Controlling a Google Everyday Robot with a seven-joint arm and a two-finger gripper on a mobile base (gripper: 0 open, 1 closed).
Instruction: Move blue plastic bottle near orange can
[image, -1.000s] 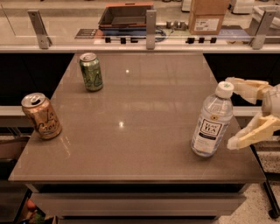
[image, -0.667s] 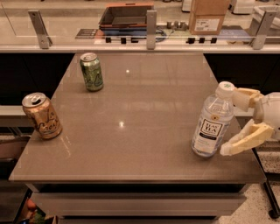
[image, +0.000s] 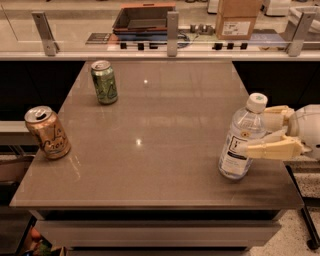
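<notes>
Camera view gives us one brown, glossy counter that fills most of the frame, and we count three drink containers on it: two cans and one bottle.

The blue plastic bottle, tall and clear with a white screw cap and a white-and-black label, stands upright at the right side of the frame, near the counter's right edge and towards its front.

We see a single claw, cream-coloured, reaching in from the right edge of the frame. Its two fingers sit on either side of the bottle at mid-height. The nearer one lies across the front of the label and the farther one is behind the bottle's shoulder. As far as we can make out, they are still closing in on the bottle.

The orange can, copper-toned aluminium with white script and a silver top, stands at the left of the frame close to the counter's left edge. It leans slightly and is well apart from the bottle, with the whole width of the counter between them.

The green can, aluminium with pale lettering, stands upright in the upper left, farther back than the orange can.

Behind the counter, along the top of the frame, we count three grey metal posts, one dark rectangular tray and one brown cardboard box.
</notes>
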